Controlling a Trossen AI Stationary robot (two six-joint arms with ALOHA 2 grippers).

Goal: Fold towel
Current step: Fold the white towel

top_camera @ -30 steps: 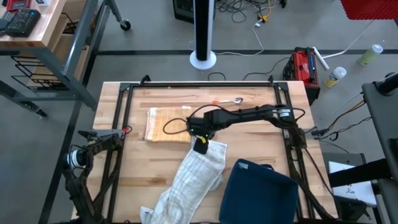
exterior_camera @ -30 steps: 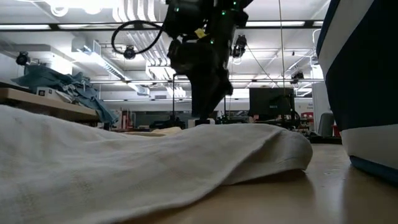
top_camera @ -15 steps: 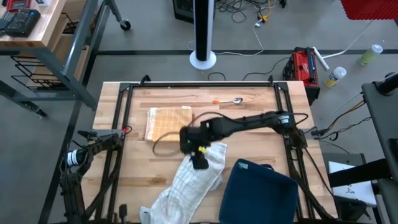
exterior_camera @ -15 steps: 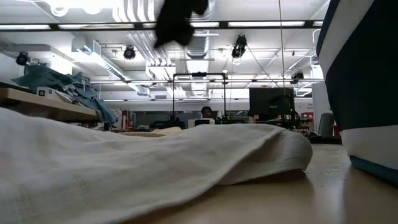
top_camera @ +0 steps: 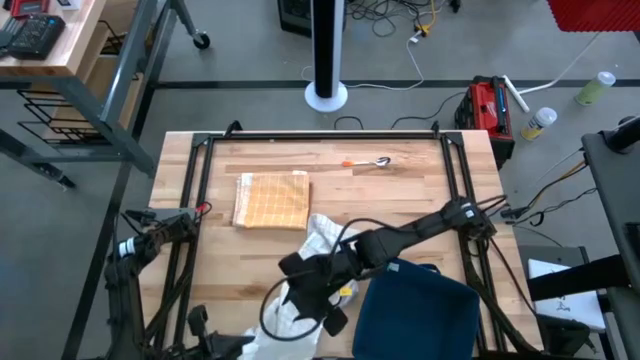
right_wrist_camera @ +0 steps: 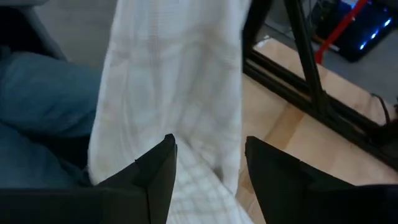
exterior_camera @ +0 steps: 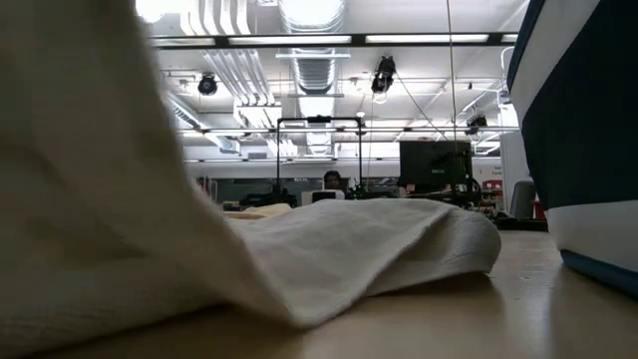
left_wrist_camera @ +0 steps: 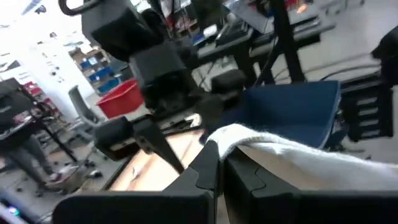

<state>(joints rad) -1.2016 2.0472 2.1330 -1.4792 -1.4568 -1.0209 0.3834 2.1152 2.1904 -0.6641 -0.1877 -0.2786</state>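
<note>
A white towel [top_camera: 318, 238] lies lengthwise on the wooden table [top_camera: 400, 190]. Its far end rests bunched on the table, and its near part [top_camera: 270, 328] rises toward the near edge. In the low view the towel [exterior_camera: 379, 239] lies flat at the back and climbs steeply at the left [exterior_camera: 90, 170]. My left gripper [left_wrist_camera: 219, 155], at the near left, is shut on the towel's near end. My right gripper [top_camera: 318, 300] hovers open over the towel's middle; the cloth [right_wrist_camera: 180, 81] shows past its two spread fingers [right_wrist_camera: 163, 167]. My left gripper pinches the towel's near edge [left_wrist_camera: 219, 138] between its two shut fingers, which point about level. That end is lifted clear of the table and the cloth [left_wrist_camera: 298, 155] runs away from the fingers. One layer or several, I cannot tell. My right gripper: I cannot tell whether it touches the towel.
A folded tan checked cloth [top_camera: 271, 200] lies at the far left of the table. A spoon with an orange handle [top_camera: 366, 162] lies near the far edge. A navy blue open bin stands at the near right. Black frame rails [top_camera: 200, 200] border the table.
My right gripper has left the towel's far end, risen and gone toward the table's near edge along the towel, rolling as it went, its fingers still apart. My left gripper has risen with the towel's near end, which now stands high in the low view; the far end stays down.
</note>
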